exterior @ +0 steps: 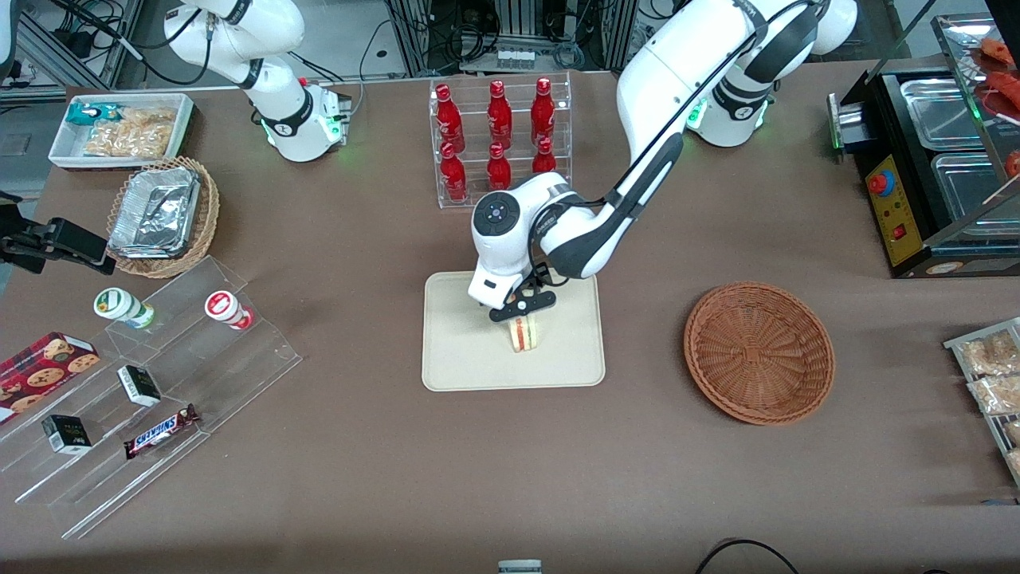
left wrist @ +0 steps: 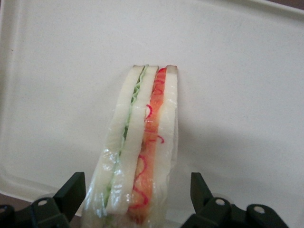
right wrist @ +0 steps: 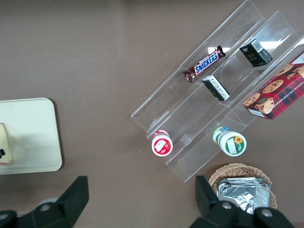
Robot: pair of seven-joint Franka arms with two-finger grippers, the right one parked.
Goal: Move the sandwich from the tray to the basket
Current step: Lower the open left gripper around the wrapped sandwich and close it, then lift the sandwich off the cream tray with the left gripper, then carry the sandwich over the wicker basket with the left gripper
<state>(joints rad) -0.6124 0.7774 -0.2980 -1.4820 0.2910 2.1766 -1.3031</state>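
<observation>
Jaws spread wide apart and gripping nothing, the left arm's black two-finger gripper (left wrist: pixel 137 176) hangs over the plastic-wrapped, wedge-shaped sandwich (left wrist: pixel 145 137) on the cream rectangular tray (exterior: pixel 462 351). An off-centre or overly hard squeeze could crush the soft bread or let the slick wrap slide free, dropping it short of the round brown wicker basket (exterior: pixel 759 353) beside the tray. Around them spreads a matt brown table (exterior: pixel 606 478), with glossy red bottles (exterior: pixel 500 115) farther from the front camera and a black metal oven (exterior: pixel 968 261) toward the working arm's end.
</observation>
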